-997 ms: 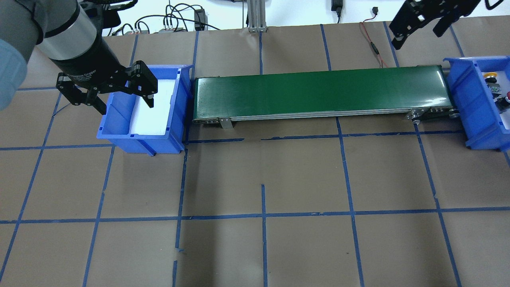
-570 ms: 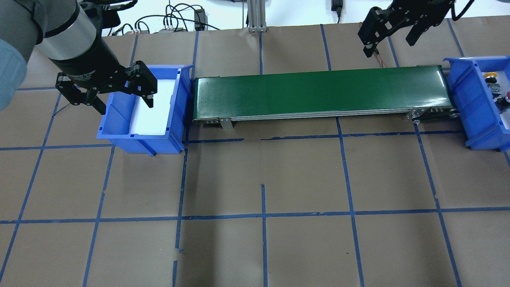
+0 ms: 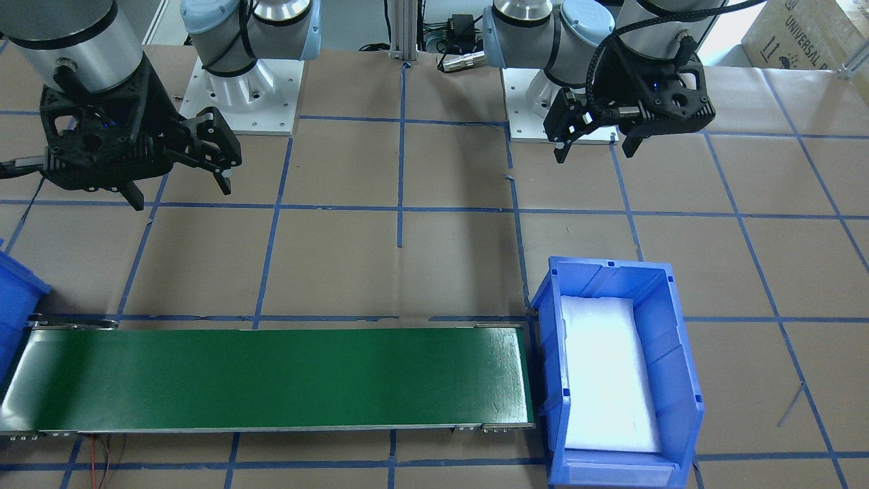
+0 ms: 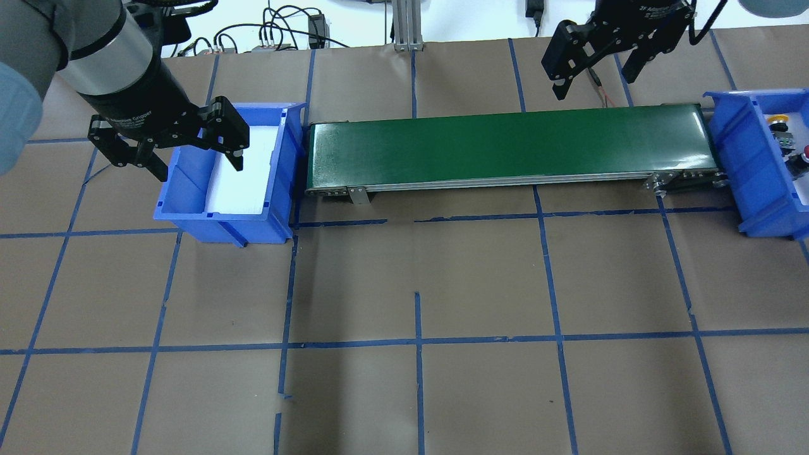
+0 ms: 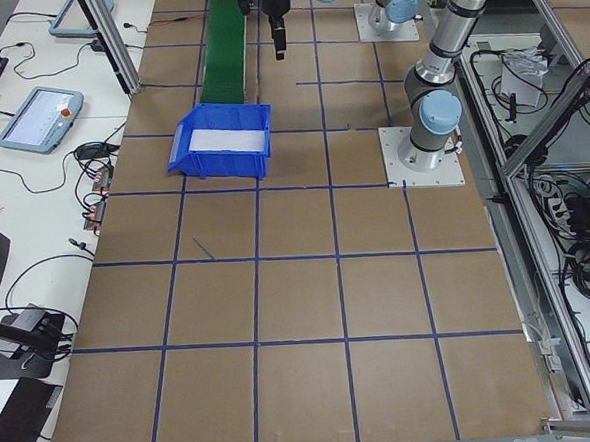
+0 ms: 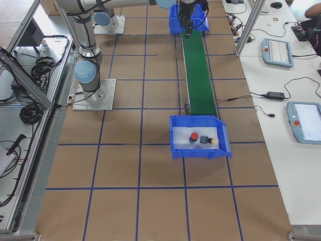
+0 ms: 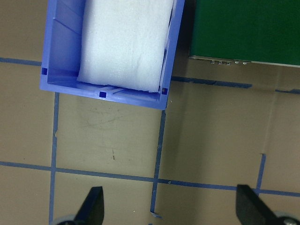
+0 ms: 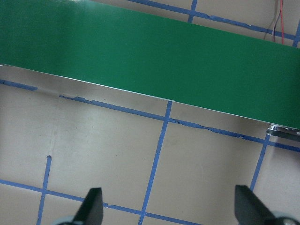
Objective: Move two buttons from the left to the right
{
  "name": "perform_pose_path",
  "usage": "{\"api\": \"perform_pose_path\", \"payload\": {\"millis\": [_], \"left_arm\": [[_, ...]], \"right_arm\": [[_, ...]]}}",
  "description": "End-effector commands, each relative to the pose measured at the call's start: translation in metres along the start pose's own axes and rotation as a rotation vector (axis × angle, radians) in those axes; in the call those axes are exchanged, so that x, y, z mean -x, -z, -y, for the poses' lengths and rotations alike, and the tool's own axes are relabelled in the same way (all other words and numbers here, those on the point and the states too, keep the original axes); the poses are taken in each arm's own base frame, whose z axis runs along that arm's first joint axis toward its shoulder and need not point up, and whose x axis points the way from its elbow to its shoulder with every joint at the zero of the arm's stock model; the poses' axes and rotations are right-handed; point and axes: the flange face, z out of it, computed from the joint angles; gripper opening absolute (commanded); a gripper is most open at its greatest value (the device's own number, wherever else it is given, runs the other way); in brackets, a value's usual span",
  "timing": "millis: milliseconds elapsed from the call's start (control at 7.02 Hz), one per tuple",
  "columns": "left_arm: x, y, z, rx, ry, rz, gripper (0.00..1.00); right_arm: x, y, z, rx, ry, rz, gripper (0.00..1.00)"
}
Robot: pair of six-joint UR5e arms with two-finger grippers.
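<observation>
The two buttons lie in the right blue bin (image 4: 739, 145): the yellow-capped one (image 4: 776, 119) and the red-capped one (image 4: 806, 151). The exterior right view shows the red (image 6: 193, 137) and yellow (image 6: 213, 142) caps on white foam in that bin (image 6: 175, 135). My left gripper (image 4: 196, 161) is open and empty high above the table in front of the left blue bin (image 4: 278, 177), which holds only white foam (image 7: 126, 42). My right gripper (image 4: 591, 79) is open and empty, high over the table in front of the green conveyor (image 4: 505, 148), left of the right bin.
The conveyor (image 3: 271, 377) runs between the two bins. A red wire (image 4: 597, 79) lies behind its right end, and cables and an aluminium post (image 4: 404, 25) stand along the back edge. Brown table paper has blue tape grid lines.
My right gripper has swung left, from beside the right bin to above the table in front of the conveyor. My left gripper has stayed over the table in front of the left bin.
</observation>
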Motion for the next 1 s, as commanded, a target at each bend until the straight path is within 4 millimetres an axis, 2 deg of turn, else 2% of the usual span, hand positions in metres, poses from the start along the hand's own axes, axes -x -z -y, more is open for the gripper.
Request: {"api": "perform_pose_path", "payload": {"millis": [0, 427, 712, 854], "left_arm": [[-0.001, 0.000, 0.000, -0.001, 0.004, -0.004, 1.00], [0.000, -0.001, 0.000, 0.002, 0.001, -0.002, 1.00], [0.000, 0.000, 0.000, 0.002, -0.003, -0.004, 1.00], [0.001, 0.000, 0.000, 0.002, -0.007, -0.001, 1.00]], "right_arm": [[0.018, -0.002, -0.001, 0.004, -0.009, 0.001, 1.00], [0.013, -0.005, -0.002, 0.027, -0.004, -0.045, 1.00], [0.014, -0.024, -0.005, 0.059, -0.010, -0.036, 1.00], [0.012, -0.023, -0.004, 0.049, -0.013, -0.039, 1.00]]}}
